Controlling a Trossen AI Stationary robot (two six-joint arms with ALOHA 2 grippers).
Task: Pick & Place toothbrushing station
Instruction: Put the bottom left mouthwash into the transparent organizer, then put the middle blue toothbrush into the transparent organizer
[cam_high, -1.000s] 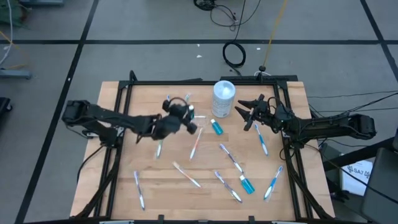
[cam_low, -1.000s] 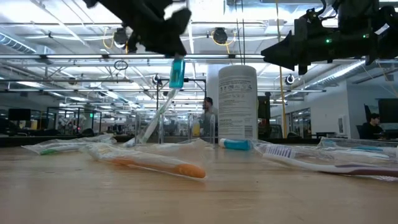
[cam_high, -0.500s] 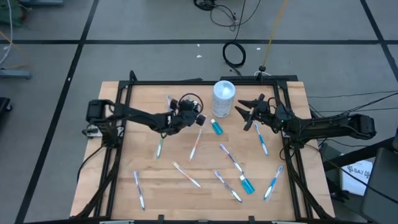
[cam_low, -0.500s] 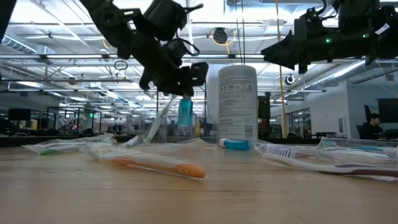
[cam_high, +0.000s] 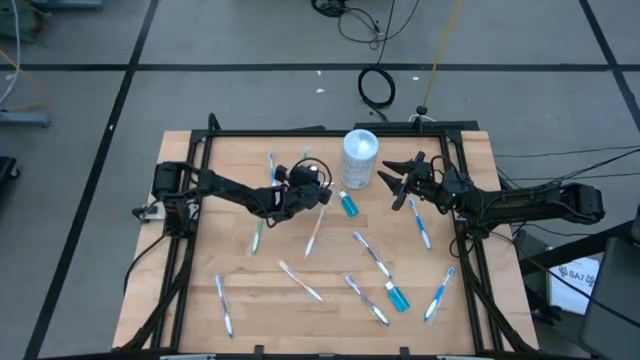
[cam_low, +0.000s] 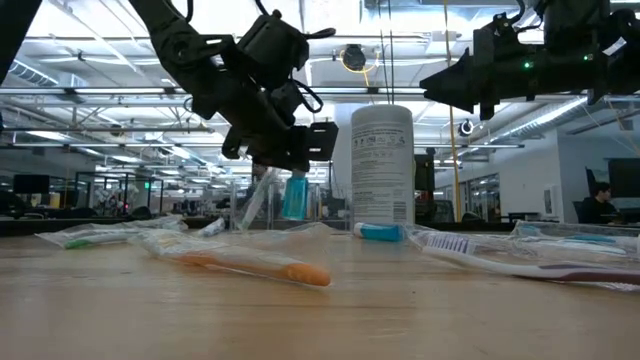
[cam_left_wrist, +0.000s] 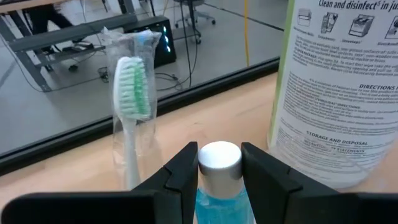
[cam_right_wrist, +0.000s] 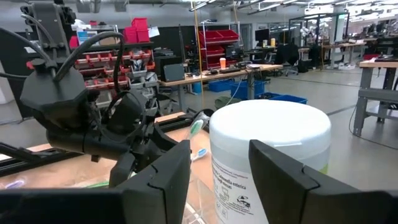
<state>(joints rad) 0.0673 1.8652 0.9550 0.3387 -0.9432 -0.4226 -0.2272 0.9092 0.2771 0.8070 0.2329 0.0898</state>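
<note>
My left gripper (cam_high: 312, 187) is shut on a small blue tube (cam_low: 295, 195) with a white cap (cam_left_wrist: 219, 160). It holds the tube low over the table, right by the clear cup (cam_high: 308, 170). A white toothbrush with green bristles (cam_left_wrist: 130, 93) stands upright in the cup. I cannot tell whether the tube is inside the cup's rim. The white canister (cam_high: 360, 155) stands just right of them. My right gripper (cam_high: 397, 186) hovers open on the canister's other side, with nothing between its fingers. Several toothbrushes (cam_high: 300, 282) and two more blue tubes (cam_high: 348, 204) (cam_high: 398, 297) lie flat on the table. My left gripper pinches the tube between its two fingers (cam_left_wrist: 185, 171), on the sides just below the white cap. The fingers come from the table's left, slanting a little downward. The tube (cam_low: 296, 200) hangs upright, cap up, with its body below the fingers and clear of the tabletop.
Wrapped toothbrushes are scattered over the wooden table (cam_high: 240, 290), mostly in its middle and near right. An orange-handled one (cam_low: 250, 265) lies close to the low camera. A black frame (cam_high: 190, 200) borders the tabletop. A person (cam_low: 335, 170) stands far behind the table.
My left gripper has come down with the blue tube and moved toward the table's right and far side, to the cup and the canister. It has tipped further downward. The tube has stayed upright and sunk from high above the table to about cup height.
</note>
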